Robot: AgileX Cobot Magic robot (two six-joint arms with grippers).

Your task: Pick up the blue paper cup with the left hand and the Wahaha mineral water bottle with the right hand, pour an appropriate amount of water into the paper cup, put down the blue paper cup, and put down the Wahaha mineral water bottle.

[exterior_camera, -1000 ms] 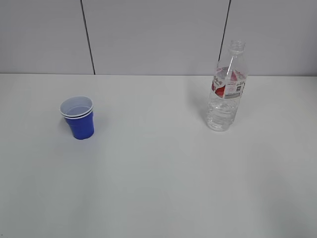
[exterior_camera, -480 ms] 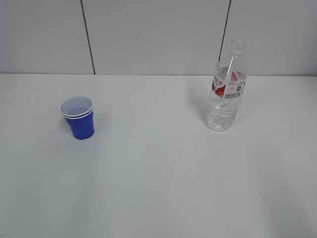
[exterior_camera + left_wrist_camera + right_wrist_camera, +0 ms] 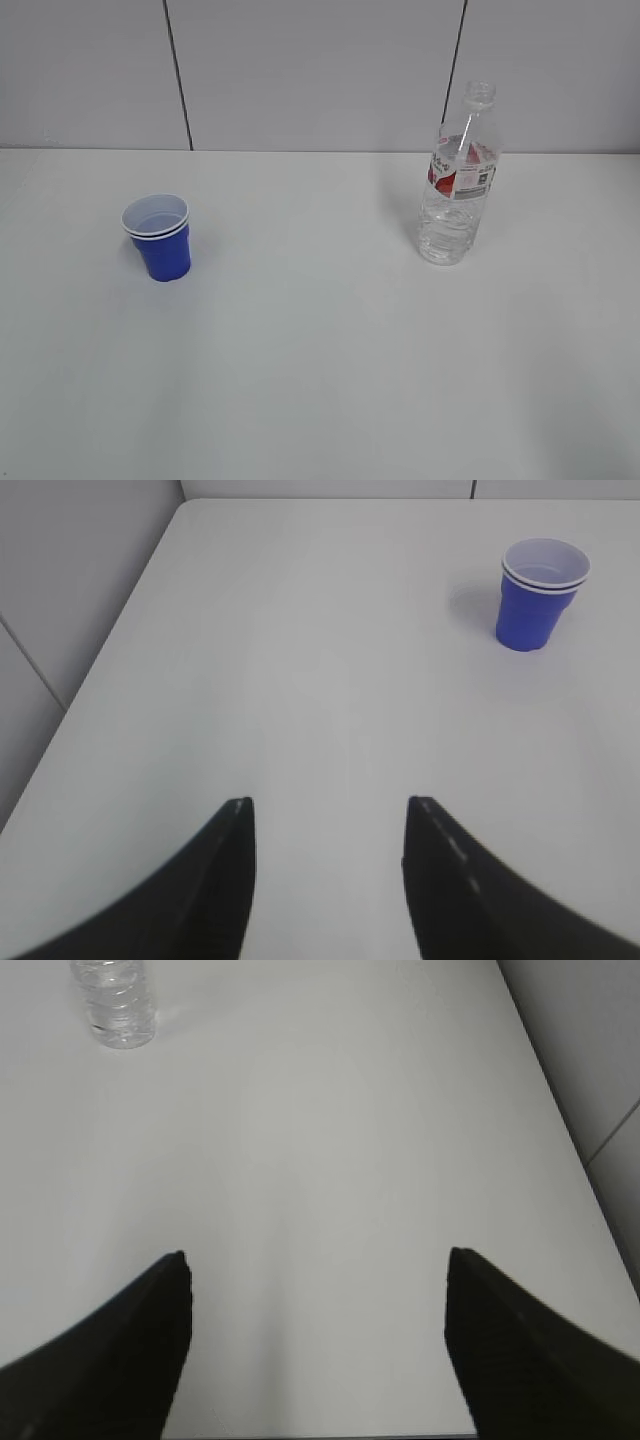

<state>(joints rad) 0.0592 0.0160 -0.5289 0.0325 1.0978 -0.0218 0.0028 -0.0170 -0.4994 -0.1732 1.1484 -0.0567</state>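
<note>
Starting out — you had left gripper (image 3: pixel 325 815) and right gripper (image 3: pixel 315 1260) spread, empty, because blue paper cup (image 3: pixel 158 237) and Wahaha mineral water bottle (image 3: pixel 457 180) stood ungrasped.

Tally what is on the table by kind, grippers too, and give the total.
Blue paper cup: 1
Wahaha mineral water bottle: 1
Grippers: 2, left gripper, right gripper, both open, holding nothing
Total: 4

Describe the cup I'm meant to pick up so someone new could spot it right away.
On the white table, look at the left half, well apart from the clear bottle on the right. The blue paper cup stands upright there: short, deep blue outside, white inside, with a doubled white rim.
</note>
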